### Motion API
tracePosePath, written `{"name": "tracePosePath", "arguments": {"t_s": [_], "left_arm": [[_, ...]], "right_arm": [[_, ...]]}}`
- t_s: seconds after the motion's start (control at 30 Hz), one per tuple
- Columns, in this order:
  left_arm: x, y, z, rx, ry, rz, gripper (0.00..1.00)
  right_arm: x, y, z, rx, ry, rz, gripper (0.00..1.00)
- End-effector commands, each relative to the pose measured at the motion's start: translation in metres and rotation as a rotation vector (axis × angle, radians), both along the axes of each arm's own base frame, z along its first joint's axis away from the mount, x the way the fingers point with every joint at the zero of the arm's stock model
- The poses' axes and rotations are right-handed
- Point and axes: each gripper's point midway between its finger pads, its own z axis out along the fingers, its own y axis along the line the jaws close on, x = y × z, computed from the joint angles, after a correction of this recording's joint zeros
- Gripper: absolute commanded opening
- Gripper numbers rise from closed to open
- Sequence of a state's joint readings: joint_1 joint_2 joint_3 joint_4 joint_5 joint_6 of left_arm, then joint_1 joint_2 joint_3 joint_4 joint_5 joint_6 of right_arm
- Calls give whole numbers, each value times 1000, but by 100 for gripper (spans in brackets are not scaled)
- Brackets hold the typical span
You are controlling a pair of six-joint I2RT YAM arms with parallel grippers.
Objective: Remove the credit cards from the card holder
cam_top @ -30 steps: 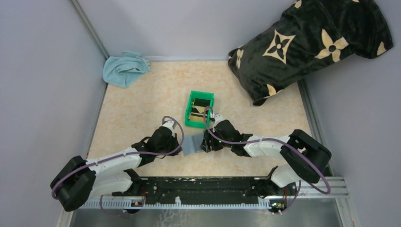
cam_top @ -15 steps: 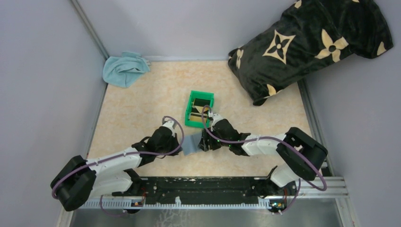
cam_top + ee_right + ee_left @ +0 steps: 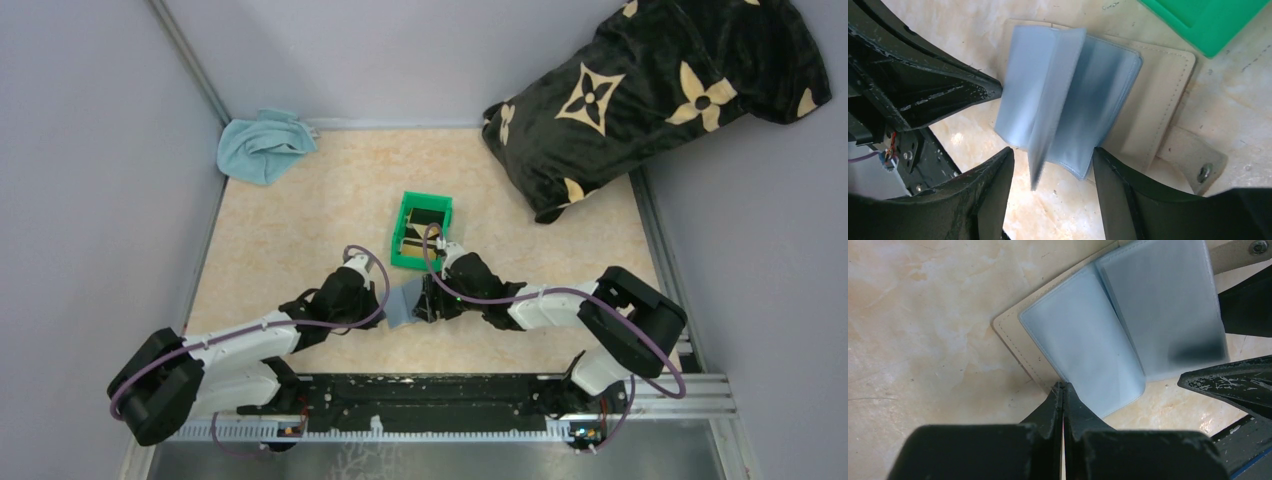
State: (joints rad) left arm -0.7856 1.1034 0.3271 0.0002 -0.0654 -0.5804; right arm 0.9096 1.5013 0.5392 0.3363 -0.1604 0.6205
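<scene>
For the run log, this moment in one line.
left gripper: shut on card holder edge | right gripper: open, straddling its blue sleeves | green bin: credit cards inside

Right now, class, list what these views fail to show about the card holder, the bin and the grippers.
- Left wrist: the card holder has frosted sleeves; a dark smudge inside may be a card. Whether the shut left gripper pinches its edge is unclear.
- Right wrist: one sleeve is motion-blurred; the green bin is cut by the frame edge.
- Top: the right gripper covers much of the holder; bin contents too small.
</scene>
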Motion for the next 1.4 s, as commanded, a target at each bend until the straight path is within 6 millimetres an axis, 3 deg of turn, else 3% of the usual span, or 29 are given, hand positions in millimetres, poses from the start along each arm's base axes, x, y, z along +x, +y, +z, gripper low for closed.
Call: {"name": "tracePosePath", "arguments": {"t_s": [0.0,0.27,0.6,0.8,1.1,1.23,1.37], "left_arm": [[-8,4,-12,34,41,-15,0],[-8,3,-13,36,43,-17,0],[-9,4,-13,36,42,-18,0],[-7,8,-11,49,41,10,0],[3,34,21,41,-38,180,0],[6,34,34,-6,-85,191,0],[5,15,51,-105,-131,110,0]], "right_arm": [[4,29,38,117,-54,48,58],[3,44,52,116,-84,83,57],[2,51,39,112,-61,96,56],[3,55,41,118,-62,105,56],[12,45,40,127,-54,64,48],[11,47,35,128,-44,76,47],[9,48,32,137,-35,85,43]]}}
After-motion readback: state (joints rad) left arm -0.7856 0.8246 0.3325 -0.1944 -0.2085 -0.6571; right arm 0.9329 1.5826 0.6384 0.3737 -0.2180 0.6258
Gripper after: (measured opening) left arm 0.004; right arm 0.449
